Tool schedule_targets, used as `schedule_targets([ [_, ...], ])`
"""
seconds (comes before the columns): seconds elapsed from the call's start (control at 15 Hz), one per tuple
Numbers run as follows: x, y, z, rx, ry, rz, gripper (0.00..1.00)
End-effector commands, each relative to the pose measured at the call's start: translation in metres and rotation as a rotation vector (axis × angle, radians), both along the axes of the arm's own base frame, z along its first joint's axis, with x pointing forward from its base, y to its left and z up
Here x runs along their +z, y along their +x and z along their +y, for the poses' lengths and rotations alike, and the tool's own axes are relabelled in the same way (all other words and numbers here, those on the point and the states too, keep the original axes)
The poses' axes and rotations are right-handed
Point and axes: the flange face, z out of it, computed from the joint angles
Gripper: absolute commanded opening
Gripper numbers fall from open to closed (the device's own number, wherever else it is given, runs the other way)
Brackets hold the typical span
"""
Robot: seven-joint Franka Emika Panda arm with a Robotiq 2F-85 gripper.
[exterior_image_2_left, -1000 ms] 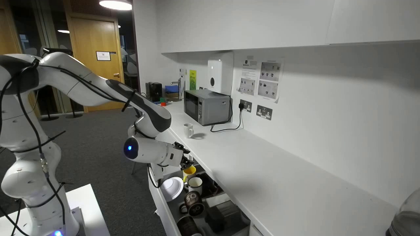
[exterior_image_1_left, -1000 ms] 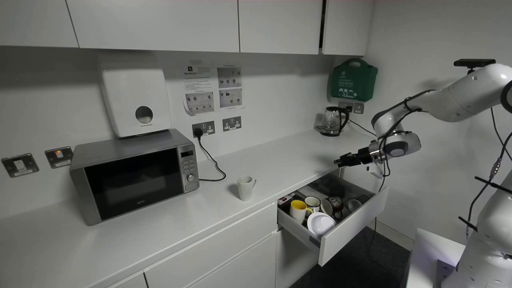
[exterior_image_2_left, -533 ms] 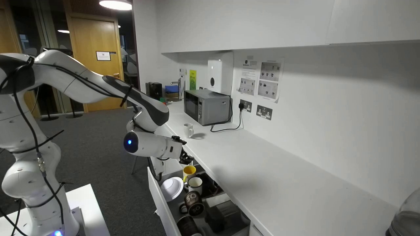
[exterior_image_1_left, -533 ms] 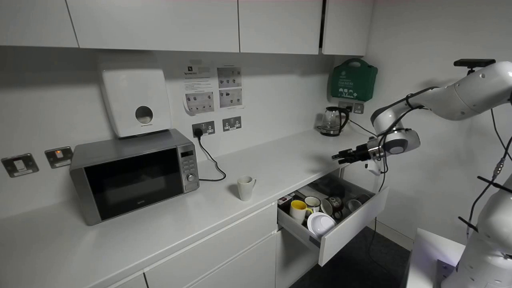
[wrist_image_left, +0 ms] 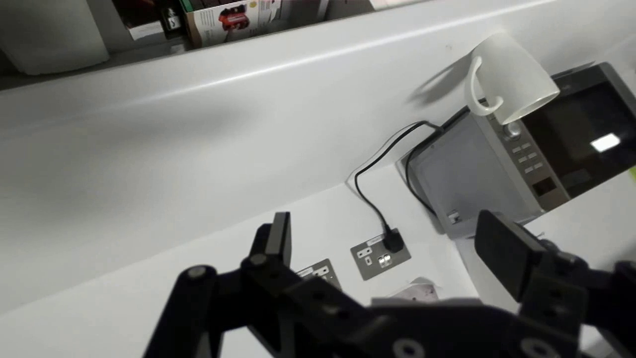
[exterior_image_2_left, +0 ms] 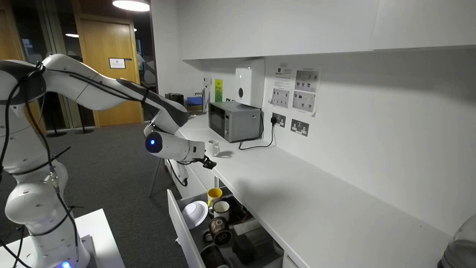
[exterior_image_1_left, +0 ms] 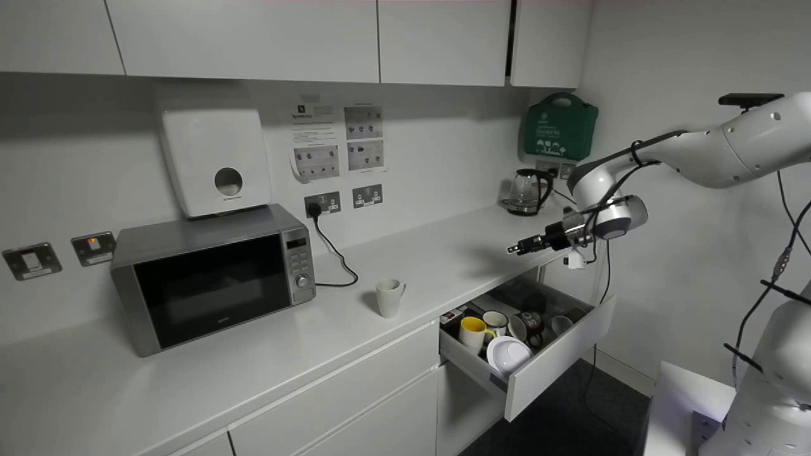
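Note:
My gripper [wrist_image_left: 385,231] stands open with nothing between its dark finger pads [wrist_image_left: 504,253]. In an exterior view the gripper [exterior_image_1_left: 514,249] hovers above the pulled-out drawer [exterior_image_1_left: 561,364], near the counter's front edge; it touches nothing that I can see. A white mug [wrist_image_left: 514,82] stands upright on the counter, apart from the gripper, with its handle visible; it shows in both exterior views. Inside the drawer sit a white mug with yellow inside [exterior_image_2_left: 215,194], a cream mug [exterior_image_2_left: 221,209], a dark brown mug [exterior_image_2_left: 219,231] and a white bowl [exterior_image_2_left: 195,214].
A grey microwave [exterior_image_1_left: 209,285] stands on the counter [exterior_image_1_left: 342,354], its cable running to a wall socket [wrist_image_left: 380,253]. At the far end is a glass kettle [exterior_image_1_left: 527,192] below a green first aid case [exterior_image_1_left: 561,126]. Wall cupboards [exterior_image_1_left: 253,38] overhang the counter.
The arm has lifted the gripper higher above the drawer and moved it towards the standing mug, with the wrist turned. Mug and drawer contents have not moved.

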Motion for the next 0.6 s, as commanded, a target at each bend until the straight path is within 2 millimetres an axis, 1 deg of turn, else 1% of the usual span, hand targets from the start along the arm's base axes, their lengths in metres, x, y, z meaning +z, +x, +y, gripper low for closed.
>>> schedule_targets([
  [0.0, 0.015, 0.021, 0.023, 0.123, -0.145, -0.005, 1.0],
  [0.33, 0.027, 0.05, 0.052, 0.348, -0.311, 0.011, 1.0],
  [0.53, 0.03, 0.071, 0.068, 0.458, -0.381, 0.017, 1.0],
])
